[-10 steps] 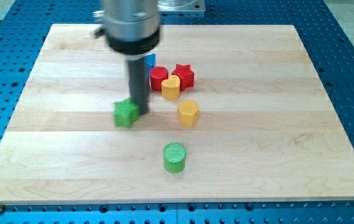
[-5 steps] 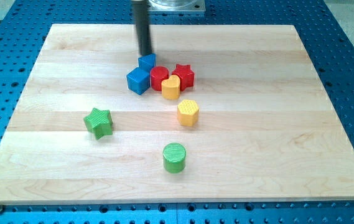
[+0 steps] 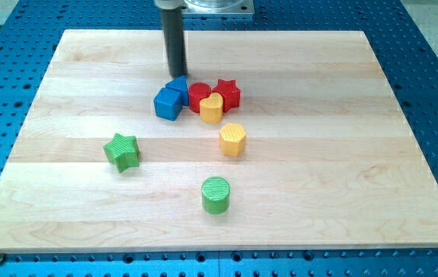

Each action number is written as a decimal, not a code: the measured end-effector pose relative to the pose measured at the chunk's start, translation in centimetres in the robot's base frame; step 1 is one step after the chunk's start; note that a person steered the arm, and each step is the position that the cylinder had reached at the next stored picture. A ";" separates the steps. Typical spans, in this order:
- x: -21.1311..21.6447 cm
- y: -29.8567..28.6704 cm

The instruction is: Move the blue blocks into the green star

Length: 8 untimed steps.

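Pale wooden board (image 3: 357, 154) on a blue perforated bench; my tip (image 3: 178, 75) is a bare rod with nothing to clamp, set down at the view's top, touching or just behind the smaller blue block (image 3: 179, 85). That block presses against the blue cube (image 3: 168, 102) to its lower left, with the red cylinder (image 3: 198, 96), red star (image 3: 228, 93) and yellow block (image 3: 212, 108) bunched on the right. Yellow hexagon (image 3: 233, 139) sits just below them, green star (image 3: 122, 151) well apart to the lower left, green cylinder (image 3: 216, 195) near the view's bottom.
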<state>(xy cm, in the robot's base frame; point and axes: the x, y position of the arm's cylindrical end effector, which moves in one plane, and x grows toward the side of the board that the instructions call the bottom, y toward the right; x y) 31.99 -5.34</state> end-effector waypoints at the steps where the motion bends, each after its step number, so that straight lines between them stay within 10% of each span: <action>1: 6.2 -0.6; 3: 14.2 -3.7; 8: 9.2 -5.8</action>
